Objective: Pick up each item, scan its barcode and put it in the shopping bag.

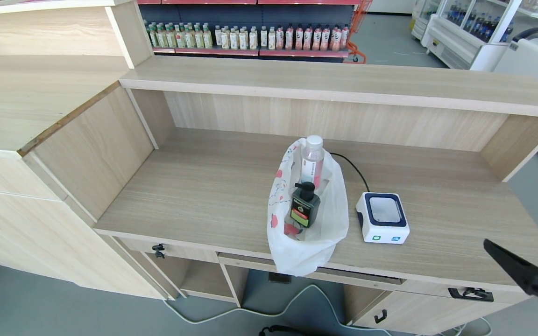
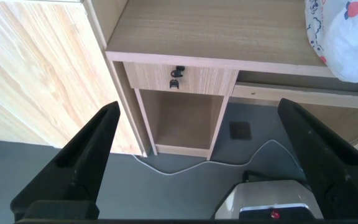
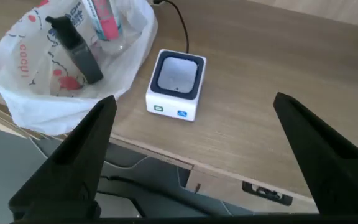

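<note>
Right gripper (image 1: 515, 234) hangs, jaws spread, by the counter's (image 1: 203, 186) front right corner; left gripper (image 2: 199, 107), jaws likewise spread, sits out past its front edge. Water bottle (image 1: 312, 161) and pump bottle (image 1: 305, 205) stand in the shopping bag (image 1: 306, 247) at that edge. With both items bagged, any retreat should avoid snagging the bag.

Head view looks down on counter (image 1: 213, 186); right wrist, nearer, shares bag (image 1: 297, 256), scanner (image 1: 383, 217); left wrist shares bag.

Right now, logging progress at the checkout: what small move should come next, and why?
Probably just rest both arms: the clear bottle and the pump bottle already stand in the shopping bag, and the open left gripper and right gripper hold nothing.
</note>
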Robot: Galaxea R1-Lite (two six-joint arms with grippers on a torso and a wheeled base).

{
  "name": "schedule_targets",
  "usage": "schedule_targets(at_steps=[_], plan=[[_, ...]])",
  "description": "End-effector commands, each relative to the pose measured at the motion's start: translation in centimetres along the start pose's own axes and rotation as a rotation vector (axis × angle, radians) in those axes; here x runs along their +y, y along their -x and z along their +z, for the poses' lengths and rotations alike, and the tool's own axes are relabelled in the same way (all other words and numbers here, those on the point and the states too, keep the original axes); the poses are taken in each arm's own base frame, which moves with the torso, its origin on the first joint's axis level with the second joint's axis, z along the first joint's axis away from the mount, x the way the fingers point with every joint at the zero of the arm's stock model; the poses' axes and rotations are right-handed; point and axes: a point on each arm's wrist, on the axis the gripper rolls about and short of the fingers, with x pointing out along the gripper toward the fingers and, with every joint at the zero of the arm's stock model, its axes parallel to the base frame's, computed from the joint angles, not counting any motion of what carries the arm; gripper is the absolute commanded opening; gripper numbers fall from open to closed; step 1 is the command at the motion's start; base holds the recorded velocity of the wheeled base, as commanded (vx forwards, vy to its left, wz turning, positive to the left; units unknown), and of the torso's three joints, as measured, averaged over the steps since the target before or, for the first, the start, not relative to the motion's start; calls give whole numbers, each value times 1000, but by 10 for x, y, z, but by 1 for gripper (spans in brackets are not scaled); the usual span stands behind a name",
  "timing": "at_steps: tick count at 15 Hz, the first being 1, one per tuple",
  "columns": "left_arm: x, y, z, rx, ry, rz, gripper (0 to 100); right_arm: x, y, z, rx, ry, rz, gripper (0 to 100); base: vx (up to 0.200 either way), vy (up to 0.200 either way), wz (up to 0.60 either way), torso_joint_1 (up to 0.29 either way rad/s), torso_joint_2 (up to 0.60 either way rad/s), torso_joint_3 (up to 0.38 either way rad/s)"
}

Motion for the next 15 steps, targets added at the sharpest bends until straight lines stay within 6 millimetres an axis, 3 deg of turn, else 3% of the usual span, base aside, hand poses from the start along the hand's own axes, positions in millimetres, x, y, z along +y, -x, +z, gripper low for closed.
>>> schedule_targets(at_steps=[1, 4, 8, 15], plan=[[0, 0, 0, -1, 0, 0, 100, 1, 68, -46, -104, -12, -30, 100, 0, 0, 0, 0, 0, 0], [0, 0, 0, -1, 0, 0, 100, 6, 98, -70, -141, -8, -19, 100, 0, 0, 0, 0, 0, 0], [0, 0, 0, -1, 0, 0, 100, 11, 110, -92, -94, -33, -148, 100, 0, 0, 0, 0, 0, 0], [0, 0, 0, -1, 0, 0, 100, 12, 112, -98, -89, -120, -125, 100, 0, 0, 0, 0, 0, 0]])
